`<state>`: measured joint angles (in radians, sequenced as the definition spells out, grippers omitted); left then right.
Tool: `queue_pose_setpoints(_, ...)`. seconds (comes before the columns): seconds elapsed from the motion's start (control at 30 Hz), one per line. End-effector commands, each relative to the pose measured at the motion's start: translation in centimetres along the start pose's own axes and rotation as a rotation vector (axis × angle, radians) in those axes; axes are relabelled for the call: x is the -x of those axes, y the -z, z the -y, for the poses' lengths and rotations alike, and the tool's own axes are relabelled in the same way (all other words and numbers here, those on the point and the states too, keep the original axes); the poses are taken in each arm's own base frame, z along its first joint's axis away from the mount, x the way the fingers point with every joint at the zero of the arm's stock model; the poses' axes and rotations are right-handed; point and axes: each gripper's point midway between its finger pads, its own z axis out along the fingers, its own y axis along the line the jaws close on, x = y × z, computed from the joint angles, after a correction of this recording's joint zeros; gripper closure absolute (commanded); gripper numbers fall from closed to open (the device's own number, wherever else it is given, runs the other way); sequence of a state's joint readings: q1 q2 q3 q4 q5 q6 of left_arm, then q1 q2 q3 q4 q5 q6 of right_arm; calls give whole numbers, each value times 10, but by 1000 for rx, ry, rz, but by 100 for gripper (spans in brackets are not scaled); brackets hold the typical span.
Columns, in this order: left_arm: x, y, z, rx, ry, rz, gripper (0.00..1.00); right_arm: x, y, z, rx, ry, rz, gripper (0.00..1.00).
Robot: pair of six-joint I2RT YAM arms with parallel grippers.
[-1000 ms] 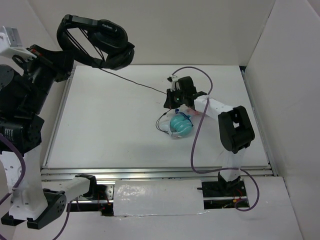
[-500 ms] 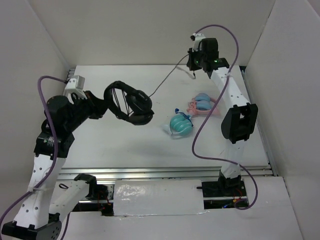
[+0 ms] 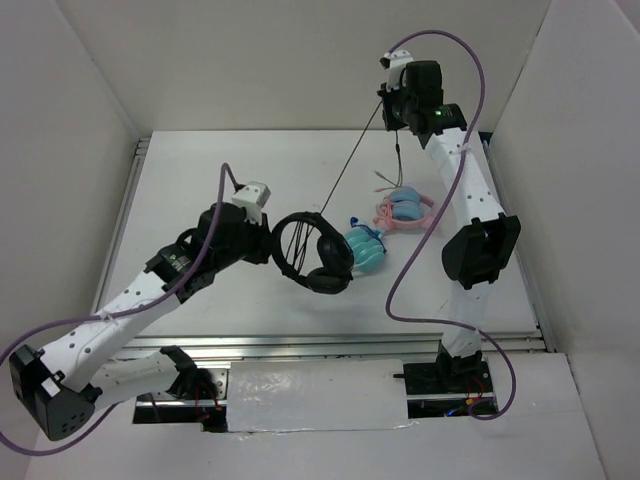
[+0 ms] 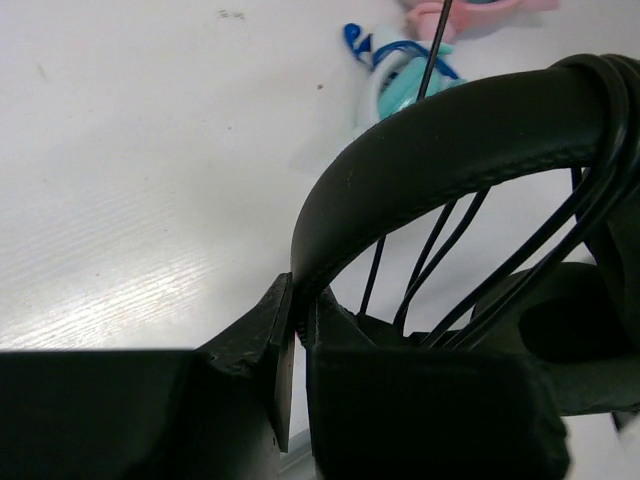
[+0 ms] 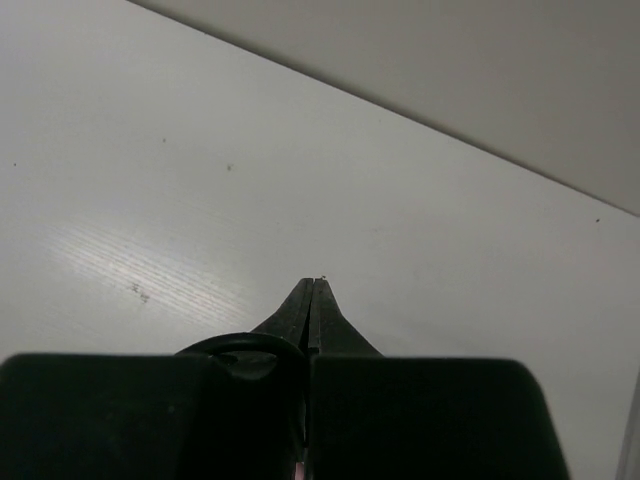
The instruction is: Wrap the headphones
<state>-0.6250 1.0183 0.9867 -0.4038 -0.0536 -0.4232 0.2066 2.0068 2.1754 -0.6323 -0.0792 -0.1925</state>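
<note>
Left pincer (image 3: 274, 247) is clamped hard on the padded headband of the black over-ear headphones (image 3: 318, 253). The jaws are nearly together, with the band pinched between them, and the left wrist view shows the same grip. The headphones sit straight off its fingertips, earcups on the side away from the pincer. Several turns of the thin black cable (image 3: 352, 163) cross the headband arch.

From there the cable runs taut, up and away to the right pincer (image 3: 394, 118). That one is fully closed on the cable, raised high near the back wall, with a short tail dangling beneath it. In the right wrist view its fingers (image 5: 305, 305) are pressed flat together, with a dark loop just to their left.

In the way:
- The teal headphones (image 3: 362, 250), which have a blue-and-white cord, lie just beyond the black earcups. I cannot tell whether they touch.
- The pink-and-blue headphones (image 3: 405, 210) lie past the teal set, beneath the right pincer and beside the dangling tail.
- The taut cable passes on the left-pincer side of both sets.

Room:
- The white table (image 3: 200, 180) is bare out to the left pincer's left and far side.
- White walls (image 3: 570, 150) close in the left, back and right sides.
- The right arm's elbow sits close to the right wall.
- A purple lead (image 3: 400, 285) loops loose alongside the right arm.
</note>
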Motion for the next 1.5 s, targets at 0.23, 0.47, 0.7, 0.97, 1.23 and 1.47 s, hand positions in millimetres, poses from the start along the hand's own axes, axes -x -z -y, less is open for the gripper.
queue_pose_setpoints(0.23, -33, -26, -51, 382, -14, -87, 100, 59, 51, -10, -49, 113, 133, 100)
queue_pose_setpoints(0.47, -46, -41, -64, 489, -51, -151, 100, 83, 69, -58, -82, 259, 178, 100)
queue_pose_setpoints(0.7, -50, -45, -83, 568, -33, -178, 100, 80, 77, -108, -39, 357, 177, 100)
queue_pose_setpoints(0.97, -38, -53, -122, 667, 31, -200, 100, 86, 125, -149, 6, 442, 239, 100)
queue_pose_setpoints(1.23, 18, -60, -166, 726, 170, -119, 100, 51, 173, -211, 174, 503, 240, 100)
queue_pose_setpoints(1.47, 86, -48, -205, 869, 344, -10, 100, 19, 209, -300, 395, 428, 260, 100)
